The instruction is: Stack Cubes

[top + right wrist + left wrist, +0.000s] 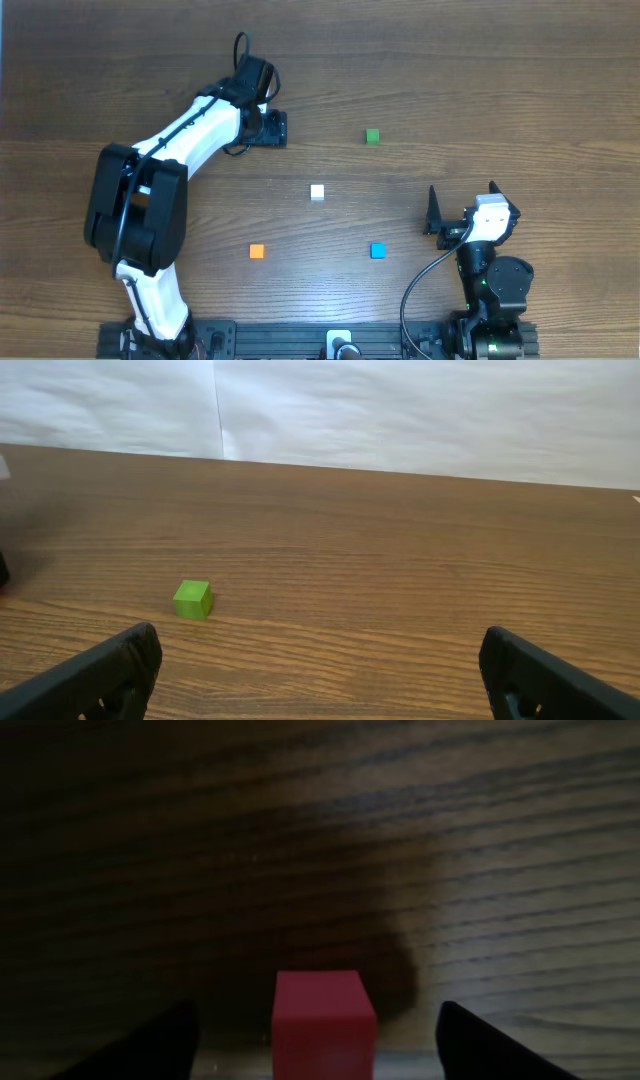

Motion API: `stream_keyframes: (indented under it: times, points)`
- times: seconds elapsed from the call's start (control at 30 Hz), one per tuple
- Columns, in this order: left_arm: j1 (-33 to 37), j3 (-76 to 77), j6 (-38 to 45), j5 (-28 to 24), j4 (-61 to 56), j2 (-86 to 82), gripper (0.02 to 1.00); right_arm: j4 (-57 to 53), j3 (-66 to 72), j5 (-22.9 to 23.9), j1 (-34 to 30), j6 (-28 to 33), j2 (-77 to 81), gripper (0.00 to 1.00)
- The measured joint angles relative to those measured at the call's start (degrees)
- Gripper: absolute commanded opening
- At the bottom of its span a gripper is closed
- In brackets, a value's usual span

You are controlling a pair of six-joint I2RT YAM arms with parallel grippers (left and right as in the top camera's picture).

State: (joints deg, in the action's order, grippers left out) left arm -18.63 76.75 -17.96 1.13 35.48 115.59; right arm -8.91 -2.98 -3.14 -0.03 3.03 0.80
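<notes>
One red cube (324, 1020) sits between the spread left fingers (155, 1050).

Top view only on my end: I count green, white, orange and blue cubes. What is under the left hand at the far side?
Observer: A red cube sits inside the left hand.
Operator: Is it gripped?
Observer: No, the fingers stand apart, with a gap on each side of the cube.
Operator: And the right hand?
Observer: The right hand is open with nothing between its fingers; the green cube lies farther off ahead of it.
</notes>
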Motion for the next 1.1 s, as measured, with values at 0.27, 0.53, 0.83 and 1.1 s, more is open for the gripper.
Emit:
stream_keyframes:
  times: [0.27, 0.53, 0.83, 1.1]
  points:
    - [-0.1, 0.0, -0.3, 0.4, -0.9, 0.7, 0.439, 0.0, 0.0, 0.0, 0.0, 0.0, 0.0, 0.991]
    - [-0.2, 0.1, -0.5, 0.4, -1.0, 0.7, 0.165, 0.0, 0.0, 0.0, 0.0, 0.0, 0.0, 0.993]
    - [-3.2, 3.2, -2.8, 0.9, 9.1, -1.4, 0.038, 0.0, 0.0, 0.0, 0.0, 0.0, 0.0, 0.991]
    - [-15.0, 5.2, -13.0, 2.5, 16.7, -14.1, 0.04, 0.0, 0.0, 0.0, 0.0, 0.0, 0.0, 0.991]
